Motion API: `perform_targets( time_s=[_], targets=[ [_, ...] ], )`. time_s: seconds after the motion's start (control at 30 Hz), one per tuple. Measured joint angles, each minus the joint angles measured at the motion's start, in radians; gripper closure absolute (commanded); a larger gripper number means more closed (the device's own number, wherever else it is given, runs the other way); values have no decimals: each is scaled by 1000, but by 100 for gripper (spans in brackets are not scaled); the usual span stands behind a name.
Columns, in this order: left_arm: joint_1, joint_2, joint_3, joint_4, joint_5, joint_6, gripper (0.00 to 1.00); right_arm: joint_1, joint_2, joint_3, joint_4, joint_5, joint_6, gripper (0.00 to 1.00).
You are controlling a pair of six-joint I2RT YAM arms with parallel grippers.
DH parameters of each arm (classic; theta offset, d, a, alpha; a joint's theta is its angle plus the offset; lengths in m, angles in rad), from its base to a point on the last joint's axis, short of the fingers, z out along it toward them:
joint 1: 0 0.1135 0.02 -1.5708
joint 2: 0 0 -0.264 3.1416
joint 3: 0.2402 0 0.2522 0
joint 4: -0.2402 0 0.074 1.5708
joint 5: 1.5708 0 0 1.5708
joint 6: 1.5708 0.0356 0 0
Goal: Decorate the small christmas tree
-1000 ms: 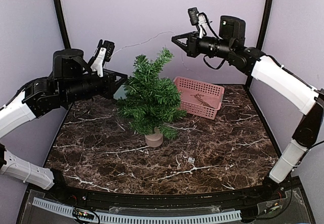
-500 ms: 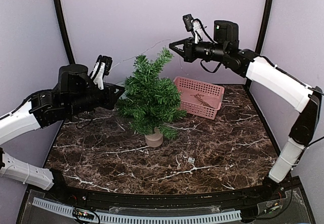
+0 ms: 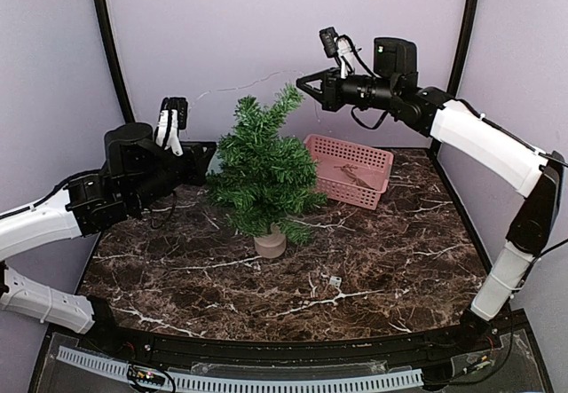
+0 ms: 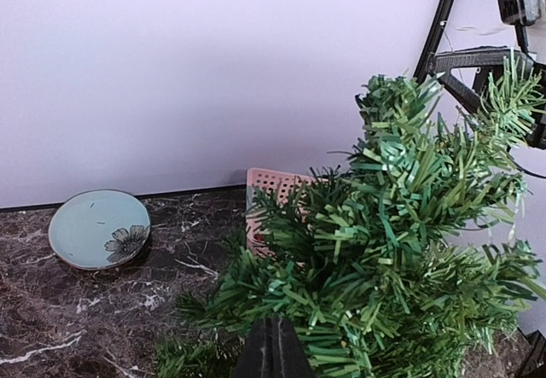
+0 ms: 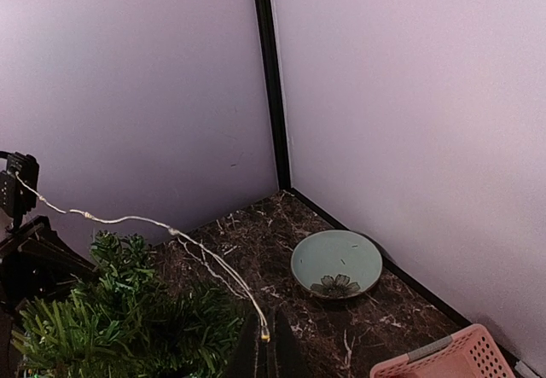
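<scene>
Green bristly needles on a short tan base: the small christmas tree point(image 3: 264, 169) stands upright near the middle of the dark marble table point(image 3: 382, 260), with no ornament on it. Strung above its crown is a thin white wire point(image 5: 128, 219) with small beads along it, by my judgement a strand of fairy lights; the right gripper point(image 5: 266, 344) has its jaws pressed together on one end of that wire, high and just right of the tree's tip; the left gripper point(image 4: 273, 348) is likewise closed, just beside the tree's left flank, but the wire's far end runs toward its wrist camera and I cannot tell whether the fingers pinch it. Behind the tree to the right sits a pink basket point(image 3: 351, 169); a teal flowered plate point(image 4: 98, 229) lies by the back wall. The risk from here is tension: so fine a wire could snag on the stiff needle tips while being lowered; a pull from either arm might then tip the tree on its narrow base, or drag the strand out of the pinch.
</scene>
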Motion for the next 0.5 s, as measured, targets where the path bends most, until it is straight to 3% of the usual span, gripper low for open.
perform_targets(
  time_s=[0.5],
  targets=[
    [7,96,-8,51,-58,-35,100,-19,-5,-97,-34,86,-4,100]
  ],
)
